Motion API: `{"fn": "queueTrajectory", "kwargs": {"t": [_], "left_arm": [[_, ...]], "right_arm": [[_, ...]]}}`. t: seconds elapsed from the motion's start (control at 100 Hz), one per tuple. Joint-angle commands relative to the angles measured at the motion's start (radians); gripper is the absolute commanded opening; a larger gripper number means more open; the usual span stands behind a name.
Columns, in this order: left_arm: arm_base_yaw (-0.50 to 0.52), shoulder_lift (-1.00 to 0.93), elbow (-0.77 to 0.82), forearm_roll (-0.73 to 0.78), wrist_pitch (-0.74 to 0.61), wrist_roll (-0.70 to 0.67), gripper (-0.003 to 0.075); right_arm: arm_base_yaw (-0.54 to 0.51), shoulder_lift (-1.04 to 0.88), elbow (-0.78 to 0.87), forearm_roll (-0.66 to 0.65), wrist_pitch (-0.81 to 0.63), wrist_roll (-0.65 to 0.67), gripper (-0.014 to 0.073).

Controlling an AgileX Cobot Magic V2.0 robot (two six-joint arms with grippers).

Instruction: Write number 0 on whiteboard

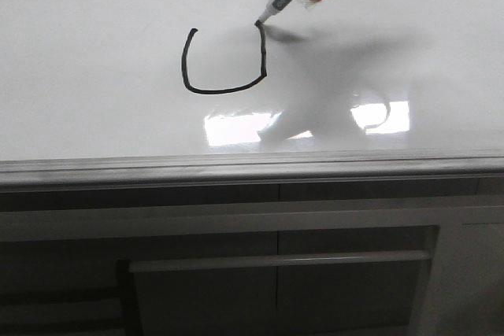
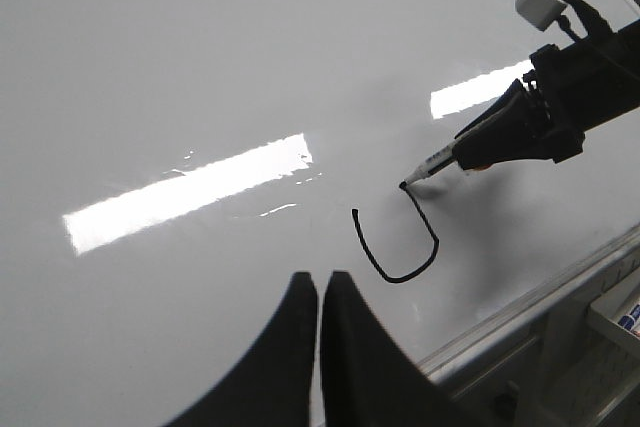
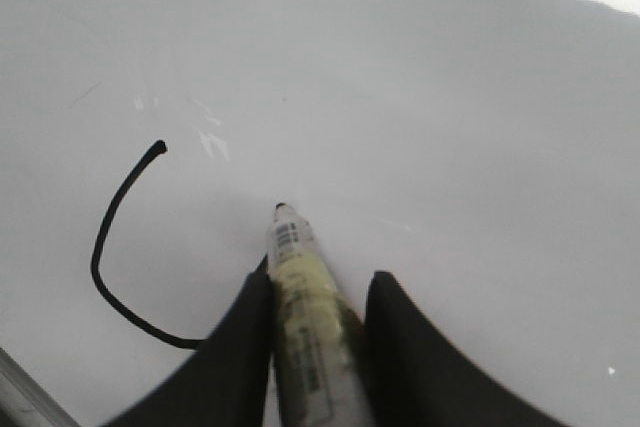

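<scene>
The left claw (image 2: 320,292) hangs with its fingers pressed together over bare whiteboard (image 1: 94,53), wide glossy room on its left and the grey edge rail (image 1: 236,169) on the near side. Just beyond its tips lies the number 0 (image 1: 224,64), a loop open at the top. At the stroke's right end the marker (image 1: 276,7) touches down, pinched by the right claw (image 3: 320,297), whose body is cut off; glare probably hides faint smudges.

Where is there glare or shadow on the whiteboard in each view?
Front view: two bright glare patches low on the whiteboard, and a soft shadow beside the marker. Left wrist view: one long glare bar and a smaller one behind the right gripper. Right wrist view: glare only in one corner.
</scene>
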Motion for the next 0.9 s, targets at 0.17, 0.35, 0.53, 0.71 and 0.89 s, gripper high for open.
{"fn": "queueTrajectory", "kwargs": {"t": [0.17, 0.35, 0.53, 0.71, 0.89], "left_arm": [[0.002, 0.012, -0.024, -0.001, -0.075, -0.012, -0.0020], [0.002, 0.012, -0.024, -0.001, -0.075, -0.012, -0.0020], [0.002, 0.012, -0.024, -0.002, -0.075, -0.012, -0.0020], [0.002, 0.012, -0.024, -0.005, -0.075, -0.012, -0.0020], [0.002, 0.012, -0.024, -0.005, -0.075, -0.012, -0.0020]], "right_arm": [[0.045, 0.024, -0.073, -0.019, -0.047, -0.004, -0.0056], [0.088, 0.058, -0.093, -0.019, -0.032, -0.004, -0.0055], [0.103, 0.080, -0.093, -0.019, -0.034, -0.004, -0.0055], [0.103, 0.084, -0.093, -0.019, -0.043, -0.004, -0.0055], [0.103, 0.088, -0.093, -0.019, -0.045, -0.004, -0.0055]]}}
